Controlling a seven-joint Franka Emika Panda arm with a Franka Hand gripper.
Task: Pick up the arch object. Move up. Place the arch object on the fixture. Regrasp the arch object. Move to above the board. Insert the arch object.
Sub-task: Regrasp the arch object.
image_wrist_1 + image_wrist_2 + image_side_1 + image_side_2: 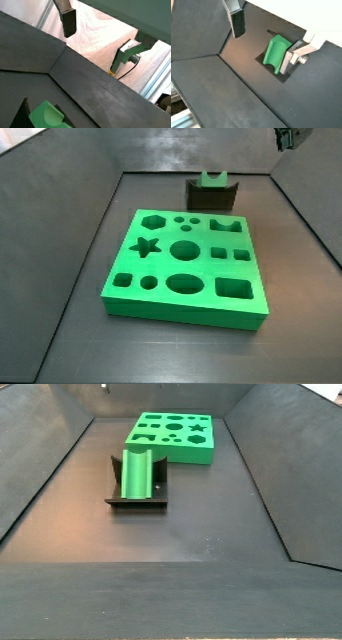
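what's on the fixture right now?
The arch object rests on the fixture, leaning against its upright, seen also in a wrist view. The contact underneath is hidden. The gripper hangs above it, open, holding nothing.

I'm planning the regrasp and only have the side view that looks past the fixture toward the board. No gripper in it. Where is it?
Observer: The gripper is high up, at the top corner of a side view, beyond the fixture.
Operator: Is it holding anything?
Observer: No. In both wrist views the fingers stand wide apart with nothing between them, and the arch lies on the fixture below.
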